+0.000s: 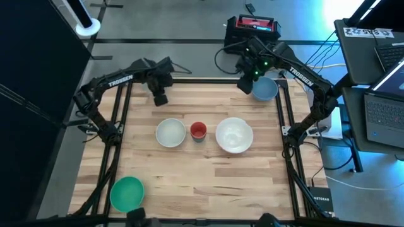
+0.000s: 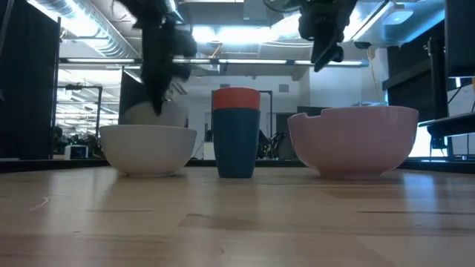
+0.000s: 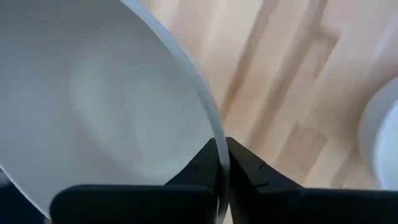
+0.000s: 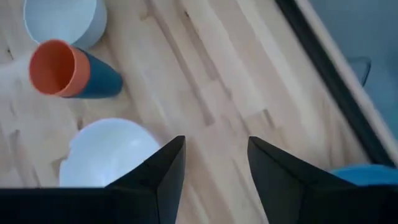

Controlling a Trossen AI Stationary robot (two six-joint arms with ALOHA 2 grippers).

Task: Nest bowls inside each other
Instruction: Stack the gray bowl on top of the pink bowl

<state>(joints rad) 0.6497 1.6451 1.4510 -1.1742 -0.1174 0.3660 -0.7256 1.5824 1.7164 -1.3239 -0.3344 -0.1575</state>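
Note:
My left gripper (image 3: 222,155) is shut on the rim of a white bowl (image 3: 93,93) that fills its wrist view. It hangs over the table's far left (image 1: 160,98). In the low view a pale blurred shape (image 2: 145,113) shows beside it. On the table stand a grey-white bowl (image 1: 170,133), a red cup inside a dark blue one (image 1: 198,130) and a large white bowl (image 1: 234,135), in a row. My right gripper (image 4: 216,162) is open and holds nothing, up at the far right (image 1: 246,83) beside a light blue bowl (image 1: 266,89). My left gripper pinches the white bowl's rim (image 3: 211,124), with one finger (image 3: 199,165) inside the bowl and the other (image 3: 249,168) outside. The fingers come steeply from above. The bowl hangs tilted from the fingers. Whether it is clear of the table, I cannot tell.
A green bowl (image 1: 127,192) sits near the table's near left corner. A black frame rail (image 1: 281,120) runs along the table's sides. Bare wood lies across the near half of the table (image 1: 208,183). Laptops and cables stand beyond the right edge.

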